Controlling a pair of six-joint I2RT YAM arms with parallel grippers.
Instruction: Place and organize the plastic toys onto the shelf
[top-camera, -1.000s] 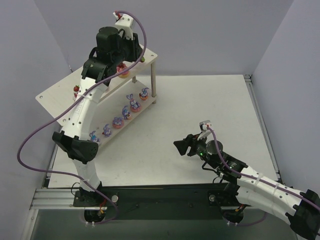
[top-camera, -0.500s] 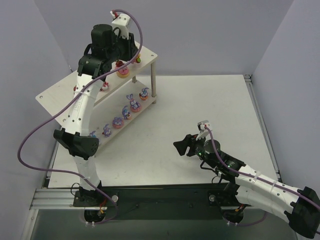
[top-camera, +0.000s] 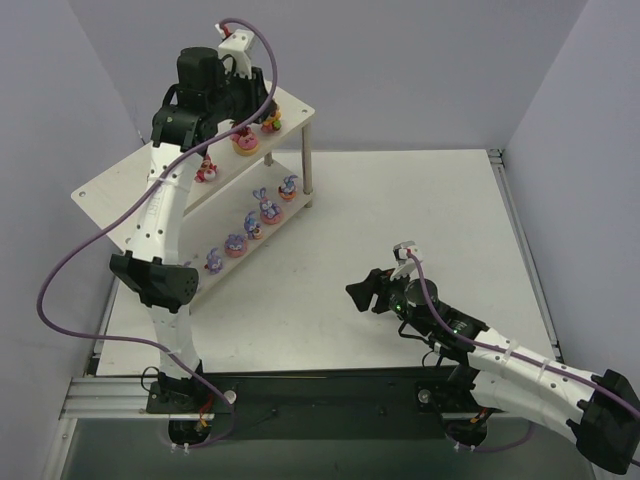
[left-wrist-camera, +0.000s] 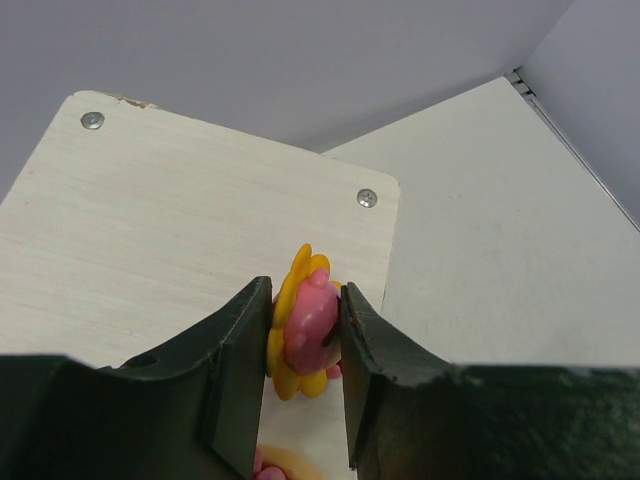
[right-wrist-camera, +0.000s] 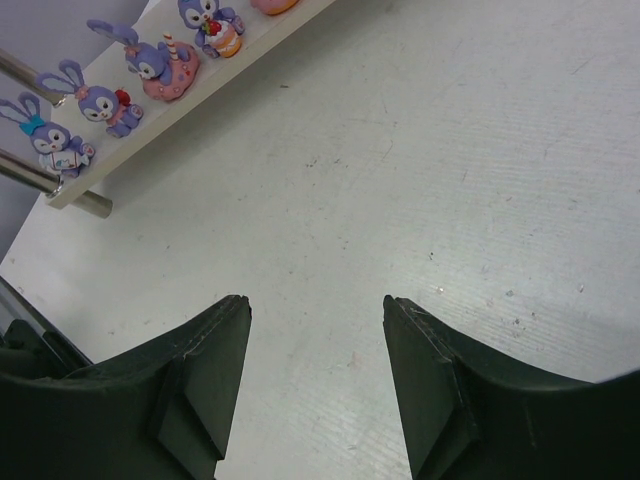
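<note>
My left gripper (left-wrist-camera: 306, 292) is shut on an orange-yellow flower-like toy (left-wrist-camera: 300, 330) with a pink middle, held just over the right end of the shelf's top board (left-wrist-camera: 150, 210). From above, that toy (top-camera: 270, 123) sits under the left gripper (top-camera: 262, 112). A pink-yellow toy (top-camera: 245, 143) and a red toy (top-camera: 208, 170) stand on the shelf's top board (top-camera: 110, 185). Several purple-blue bunnies (top-camera: 268, 210) line the lower board. My right gripper (top-camera: 358, 292) hangs open and empty over the table. Its wrist view shows the right gripper (right-wrist-camera: 317, 300) facing the bunnies (right-wrist-camera: 155, 62).
The shelf stands at the table's far left on thin white legs, with two posts (top-camera: 306, 170) at its right end. Grey walls close in on the left and right. A purple cable (top-camera: 90, 250) loops off the left arm. Bare table (top-camera: 420, 210) lies right of the shelf.
The left arm's wrist has shifted slightly left over the top board. It keeps its grip on the flower toy. The right arm has barely moved.
</note>
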